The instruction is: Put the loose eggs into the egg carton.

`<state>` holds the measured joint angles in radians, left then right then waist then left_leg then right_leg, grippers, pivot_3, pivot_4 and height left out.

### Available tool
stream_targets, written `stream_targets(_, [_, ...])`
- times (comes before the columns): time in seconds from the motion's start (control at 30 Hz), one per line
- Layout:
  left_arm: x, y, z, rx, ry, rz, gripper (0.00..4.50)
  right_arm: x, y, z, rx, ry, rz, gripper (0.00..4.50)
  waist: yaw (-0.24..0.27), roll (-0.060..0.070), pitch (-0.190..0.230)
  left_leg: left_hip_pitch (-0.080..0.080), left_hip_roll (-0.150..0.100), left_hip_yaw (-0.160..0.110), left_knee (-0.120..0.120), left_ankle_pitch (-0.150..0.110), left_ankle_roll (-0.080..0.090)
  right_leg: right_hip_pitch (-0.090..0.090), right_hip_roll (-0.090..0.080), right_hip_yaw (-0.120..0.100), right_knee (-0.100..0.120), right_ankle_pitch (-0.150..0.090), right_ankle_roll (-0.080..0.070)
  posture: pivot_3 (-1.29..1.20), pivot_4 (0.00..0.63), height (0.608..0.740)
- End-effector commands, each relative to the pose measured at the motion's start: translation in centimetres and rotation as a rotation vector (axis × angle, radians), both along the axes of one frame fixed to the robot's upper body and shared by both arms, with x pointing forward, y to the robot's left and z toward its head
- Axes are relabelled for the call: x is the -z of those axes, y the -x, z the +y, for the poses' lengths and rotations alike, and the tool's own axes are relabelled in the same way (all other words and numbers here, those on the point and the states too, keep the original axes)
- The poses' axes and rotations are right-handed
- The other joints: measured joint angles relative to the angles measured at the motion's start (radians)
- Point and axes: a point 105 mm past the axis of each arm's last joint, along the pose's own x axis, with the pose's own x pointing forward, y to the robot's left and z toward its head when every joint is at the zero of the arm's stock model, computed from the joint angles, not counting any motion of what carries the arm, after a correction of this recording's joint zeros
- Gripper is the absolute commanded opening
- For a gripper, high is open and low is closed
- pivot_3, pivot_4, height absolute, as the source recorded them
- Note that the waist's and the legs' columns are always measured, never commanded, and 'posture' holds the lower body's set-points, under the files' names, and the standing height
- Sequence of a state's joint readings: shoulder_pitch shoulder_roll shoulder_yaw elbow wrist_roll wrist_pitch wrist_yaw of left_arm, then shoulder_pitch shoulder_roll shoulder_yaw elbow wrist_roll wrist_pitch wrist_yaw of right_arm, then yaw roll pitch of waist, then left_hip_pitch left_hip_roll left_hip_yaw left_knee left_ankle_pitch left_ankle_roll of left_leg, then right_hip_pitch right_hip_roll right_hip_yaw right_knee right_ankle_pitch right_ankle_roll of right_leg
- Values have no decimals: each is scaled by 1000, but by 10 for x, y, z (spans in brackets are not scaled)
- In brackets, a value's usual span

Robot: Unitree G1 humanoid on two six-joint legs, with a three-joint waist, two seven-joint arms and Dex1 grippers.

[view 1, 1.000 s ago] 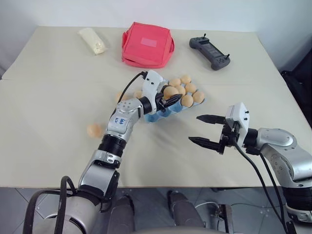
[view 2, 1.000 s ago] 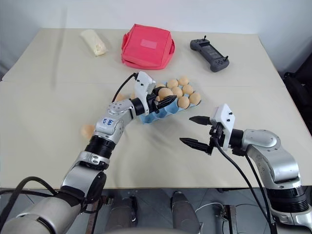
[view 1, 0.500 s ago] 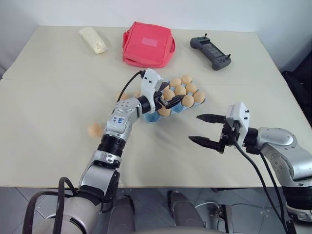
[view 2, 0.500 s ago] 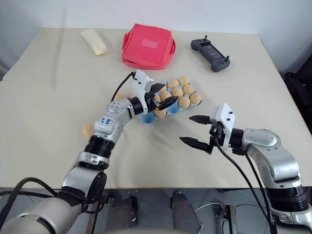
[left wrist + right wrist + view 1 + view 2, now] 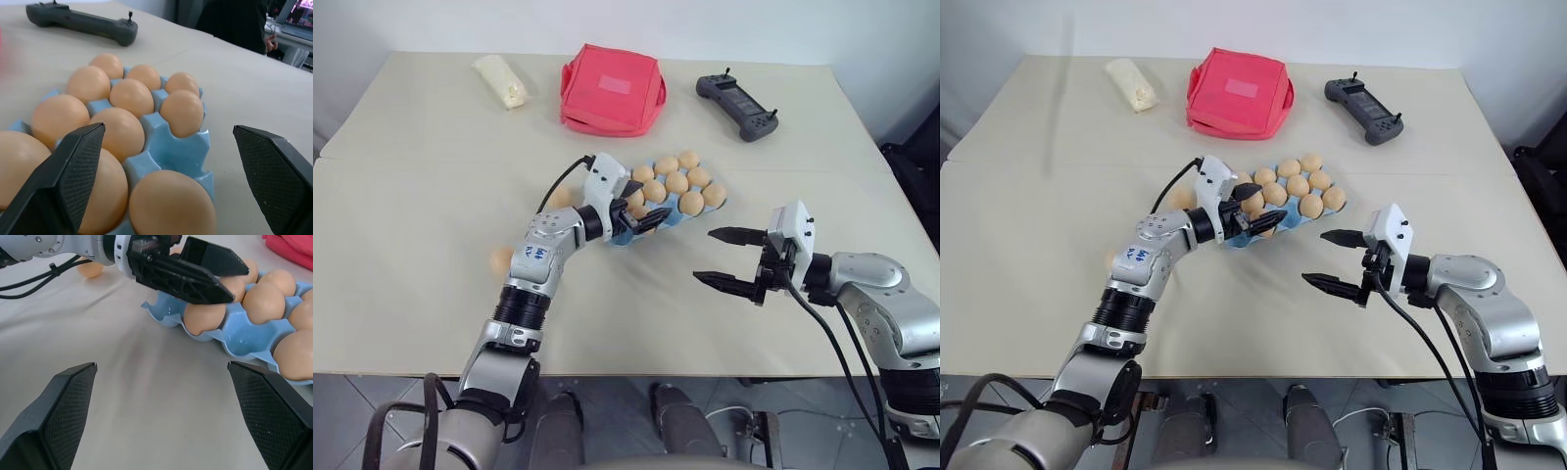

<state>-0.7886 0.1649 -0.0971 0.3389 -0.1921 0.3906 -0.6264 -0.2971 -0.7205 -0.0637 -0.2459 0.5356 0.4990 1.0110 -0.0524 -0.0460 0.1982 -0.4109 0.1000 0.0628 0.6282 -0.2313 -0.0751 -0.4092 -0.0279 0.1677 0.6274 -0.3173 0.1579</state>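
A beige table (image 5: 411, 294) holds the egg carton (image 5: 680, 215); both the left gripper (image 5: 641, 209) and the right gripper (image 5: 724, 259) gape empty; a red bag (image 5: 612, 88) sits at 12 o'clock.

Legible text, labels, brands, numbers, signs: none.

Marked items, unreadable:
- Left forearm housing (image 5: 540, 254): small blue marking on the grey shell, characters too small to read.
- Red bag (image 5: 611, 88): pale rectangular patch on the top face, no lettering discernible.
- Black controller (image 5: 737, 105): no readable print.
- Egg carton (image 5: 168, 152) and eggs (image 5: 182, 112): plain surfaces, no stamps or codes visible.
- Screen at the far edge of the left wrist view (image 5: 299, 12): bright coloured content, blurred, nothing readable.
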Motion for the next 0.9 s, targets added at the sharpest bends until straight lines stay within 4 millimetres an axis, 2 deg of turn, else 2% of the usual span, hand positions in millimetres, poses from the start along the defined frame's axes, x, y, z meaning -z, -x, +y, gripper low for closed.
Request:
stream_targets(0.03, [-3,-2,-8,21,-63,-34,4470,-9,1,1,-9,-2,-49,4500,0,0,0,0,0,0,0,0,0,0,0,0,0,0,0,0,150,740])
stream_targets(0.4, [-12,8,5,24,-159,-63,4470,-6,6,-1,11,-10,-47,4500,-2,0,0,0,0,0,-1,0,0,0,0,0,0,0,0,0,150,740])
stream_targets(0.8, [0,8,9,21,-220,-18,4470,-9,3,1,10,-18,-57,4500,-1,0,0,0,0,0,0,0,0,0,0,0,0,0,0,0,150,740])
stream_targets(0.9, [3,8,7,32,-236,-15,3859,-9,4,1,13,-17,-58,4500,-1,0,0,0,0,0,0,0,0,0,0,0,0,0,0,0,150,740])
